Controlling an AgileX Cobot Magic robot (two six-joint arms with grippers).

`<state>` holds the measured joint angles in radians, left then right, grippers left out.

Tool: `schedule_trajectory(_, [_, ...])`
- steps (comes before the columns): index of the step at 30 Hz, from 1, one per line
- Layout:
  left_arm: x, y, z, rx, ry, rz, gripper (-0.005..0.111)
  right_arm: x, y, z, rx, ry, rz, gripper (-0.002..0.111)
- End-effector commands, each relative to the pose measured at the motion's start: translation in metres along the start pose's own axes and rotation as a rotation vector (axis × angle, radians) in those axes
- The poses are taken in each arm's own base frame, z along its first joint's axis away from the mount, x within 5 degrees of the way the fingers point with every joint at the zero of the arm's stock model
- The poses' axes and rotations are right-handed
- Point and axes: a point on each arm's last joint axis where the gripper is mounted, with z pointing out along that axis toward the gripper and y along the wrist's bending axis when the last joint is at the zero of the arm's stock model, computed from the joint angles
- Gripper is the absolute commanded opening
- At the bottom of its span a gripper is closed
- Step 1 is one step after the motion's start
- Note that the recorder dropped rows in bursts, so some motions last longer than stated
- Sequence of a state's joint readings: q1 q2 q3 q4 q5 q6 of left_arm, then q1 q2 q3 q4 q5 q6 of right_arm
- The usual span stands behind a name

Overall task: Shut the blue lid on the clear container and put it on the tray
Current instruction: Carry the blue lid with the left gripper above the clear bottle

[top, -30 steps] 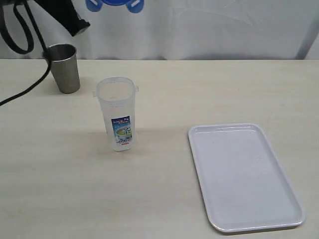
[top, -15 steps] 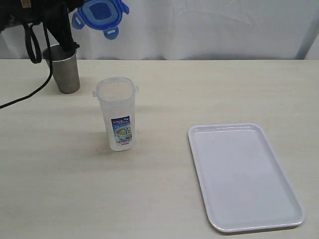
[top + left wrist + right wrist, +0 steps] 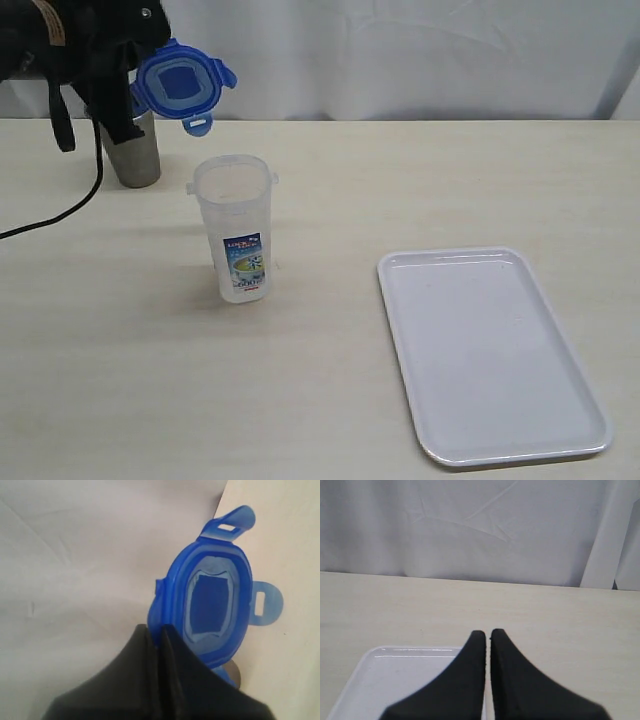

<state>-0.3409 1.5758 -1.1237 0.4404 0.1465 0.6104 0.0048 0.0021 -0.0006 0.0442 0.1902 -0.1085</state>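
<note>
The left fingers [image 3: 153,632] pinch one edge of the blue lid [image 3: 178,82], which hangs tilted in the air before the white cloth backdrop [image 3: 420,50]. Below these fingers and apart from them, the clear container [image 3: 238,225] stands upright and open on the pale wood-grain tabletop [image 3: 400,180]. A steel cup [image 3: 135,150] stands close beneath them. The right fingers [image 3: 483,636] are pressed together, empty, short of the white tray [image 3: 490,360], which lies flat on the tabletop.

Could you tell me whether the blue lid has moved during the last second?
Yes. The blue lid, held by the left gripper, has come down and leftward, closer to the steel cup.
</note>
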Motion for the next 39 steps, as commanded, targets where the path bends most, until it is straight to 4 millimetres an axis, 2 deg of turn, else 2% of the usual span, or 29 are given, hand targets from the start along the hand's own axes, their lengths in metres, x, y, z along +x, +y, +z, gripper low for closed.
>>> schedule_trajectory(1, [-0.011, -0.003, -0.001, 0.003, -0.029, -0.037, 0.000, 0.000, 0.000, 0.000, 0.004, -0.007, -0.011, 0.004])
schedule_trajectory(6, [-0.024, -0.011, -0.003, 0.021, -0.051, 0.036, 0.000, 0.000, 0.000, 0.000, 0.004, -0.007, -0.011, 0.004])
schedule_trajectory(10, [-0.021, -0.012, -0.003, 0.025, -0.018, 0.096, 0.000, 0.000, 0.000, 0.000, 0.004, -0.007, -0.011, 0.004])
schedule_trajectory(16, [-0.019, -0.013, -0.005, 0.018, 0.049, 0.070, 0.000, 0.000, 0.000, 0.000, 0.004, -0.007, -0.011, 0.004])
schedule_trajectory(20, [-0.025, -0.012, -0.009, -0.073, 0.112, 0.045, 0.000, 0.000, 0.000, 0.000, 0.004, -0.007, -0.011, 0.004])
schedule_trajectory(24, [-0.037, -0.012, -0.016, -0.202, 0.182, 0.109, 0.000, 0.000, 0.000, 0.000, 0.004, -0.007, -0.011, 0.004])
schedule_trajectory(34, [-0.055, -0.032, -0.019, -0.117, 0.124, 0.018, 0.000, 0.000, 0.000, 0.000, 0.004, -0.007, -0.011, 0.004])
schedule_trajectory(39, [-0.056, -0.035, -0.018, -0.101, 0.106, 0.023, 0.000, 0.000, 0.000, 0.000, 0.004, -0.007, -0.011, 0.004])
